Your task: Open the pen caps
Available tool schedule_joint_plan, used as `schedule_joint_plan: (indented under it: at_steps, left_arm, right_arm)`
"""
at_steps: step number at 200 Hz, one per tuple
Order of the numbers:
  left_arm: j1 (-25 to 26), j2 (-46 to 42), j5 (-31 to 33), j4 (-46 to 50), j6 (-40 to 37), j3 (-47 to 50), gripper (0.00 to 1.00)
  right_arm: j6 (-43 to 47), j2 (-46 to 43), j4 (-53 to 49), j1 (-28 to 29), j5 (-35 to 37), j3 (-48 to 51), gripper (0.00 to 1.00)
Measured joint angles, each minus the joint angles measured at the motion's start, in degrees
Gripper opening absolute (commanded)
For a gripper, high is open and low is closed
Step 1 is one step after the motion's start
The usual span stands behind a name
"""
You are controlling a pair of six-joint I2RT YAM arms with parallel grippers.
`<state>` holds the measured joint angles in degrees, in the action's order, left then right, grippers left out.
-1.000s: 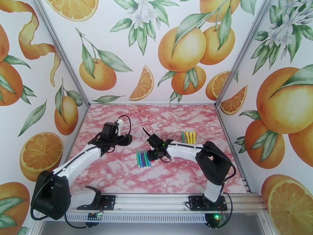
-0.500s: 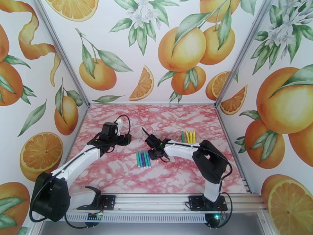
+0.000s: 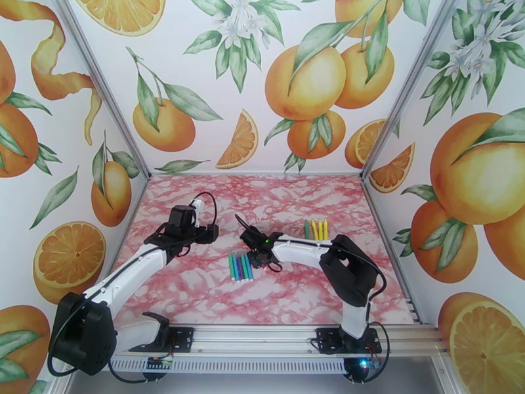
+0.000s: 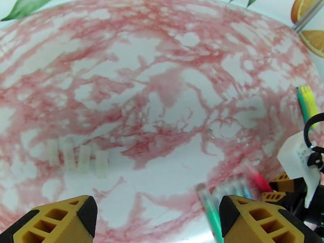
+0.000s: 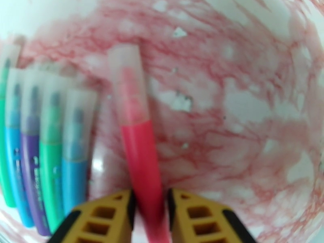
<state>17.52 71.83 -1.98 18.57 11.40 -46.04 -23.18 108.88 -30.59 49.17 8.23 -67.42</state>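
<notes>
The pen caps are frosted clear sleeves seated on the tips of a row of pens (green, blue, purple, green, blue) that lie side by side on the pink-marbled desk. Just right of that row lies a red pen with its own cap on. The right tool is closed on its barrel, a yellow finger against each side. In the left wrist view, four loose caps lie in a line well left of the row. The left tool hangs above the desk, jaws wide apart and empty. Beyond the row, further right, sits a small group of yellow and green pens.
</notes>
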Motion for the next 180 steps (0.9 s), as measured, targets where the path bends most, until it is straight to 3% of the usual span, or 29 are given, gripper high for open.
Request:
schedule_joint_plan:
  at_steps: [98,180]
  left_arm:
    - [-0.4,-0.1,-0.2,0.1,0.2,0.0,0.84]
    - [-0.3,2.5,-6.9,-1.7,0.6,0.0,0.83]
  right_arm:
    - [0.0,-0.2,0.9,0.2,0.0,0.2,0.20]
    - [0.7,-6.3,7.3,-0.1,1.7,5.8,0.17]
